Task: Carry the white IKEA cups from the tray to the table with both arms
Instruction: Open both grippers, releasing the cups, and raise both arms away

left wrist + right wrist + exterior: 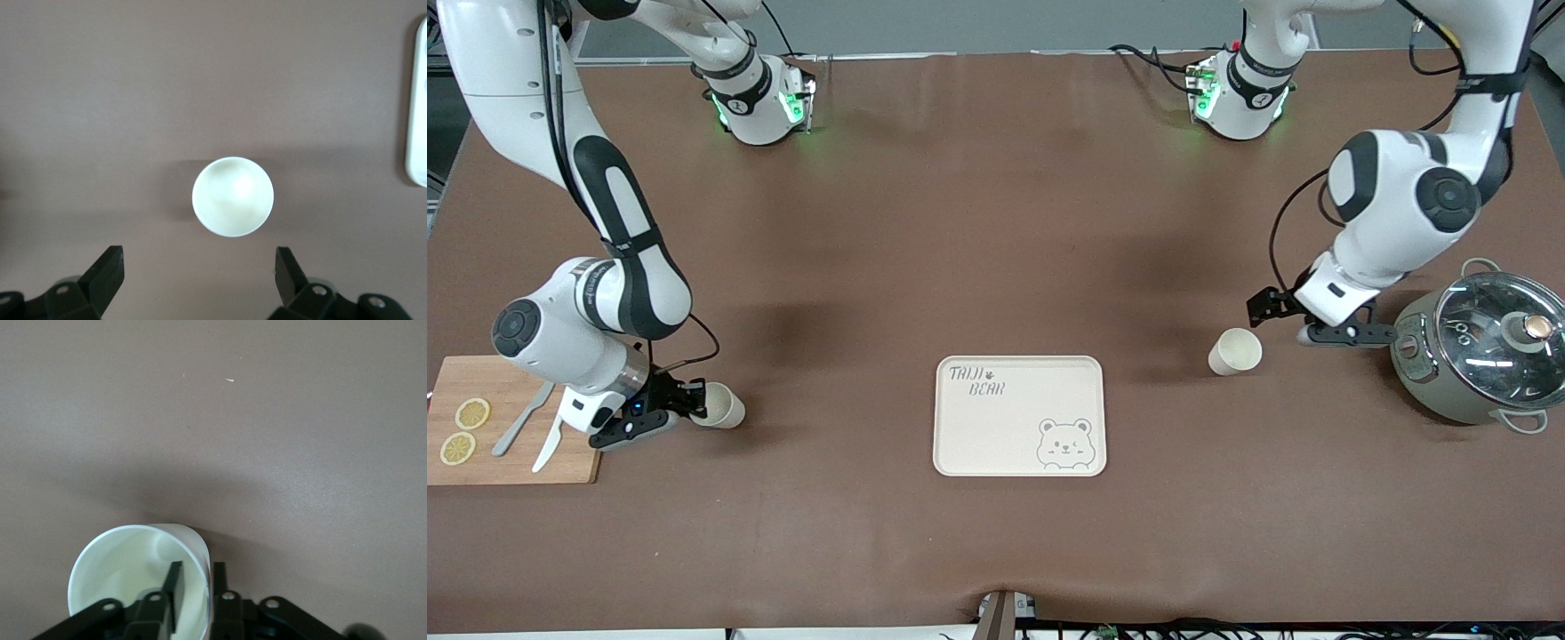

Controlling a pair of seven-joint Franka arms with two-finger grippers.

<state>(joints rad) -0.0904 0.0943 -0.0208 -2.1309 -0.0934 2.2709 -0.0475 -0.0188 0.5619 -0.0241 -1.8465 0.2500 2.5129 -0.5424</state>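
Cups light, stiff, slick; pinch the rim wall. Left gripper [1276, 322] fingers spread, free of its cup [1234, 351]; right gripper [683, 402] fingers opening around other cup [721, 405] wall, near board-end edge.

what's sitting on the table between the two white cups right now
The tray, with nothing on it, lies between the cup toward the left arm's end and the cup toward the right arm's end; the front view shows it.

The middle of the table [996, 222] lay bare but for the tray, and easy to cross. A big pot [1480, 356] blocked the left arm's end, and a wooden board [511, 427] blocked the right arm's end.
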